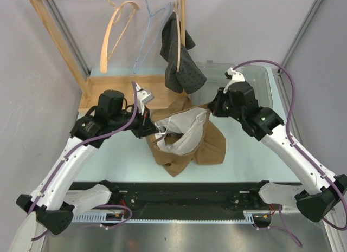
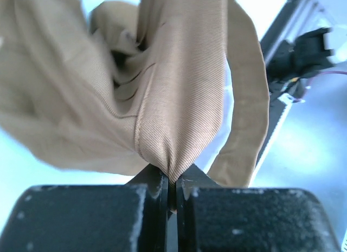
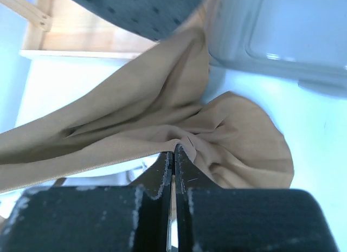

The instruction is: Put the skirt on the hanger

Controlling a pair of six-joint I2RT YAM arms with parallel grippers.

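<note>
Grasp made, left gripper (image 1: 150, 124) and right gripper (image 1: 212, 108) each clamped on skirt (image 1: 209, 146); next, probably lower it to the table and let go.

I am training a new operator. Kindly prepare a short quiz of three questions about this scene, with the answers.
1. True or false: the left pincer is shut on the tan skirt.
2. Which item already hangs on the wooden rack? A. a dark dotted garment B. a red towel C. a striped shirt
3. How many bare hangers hang on the rack?
Key: 1 true. 2 A. 3 two: the wooden hanger and the blue wire hanger.
</note>
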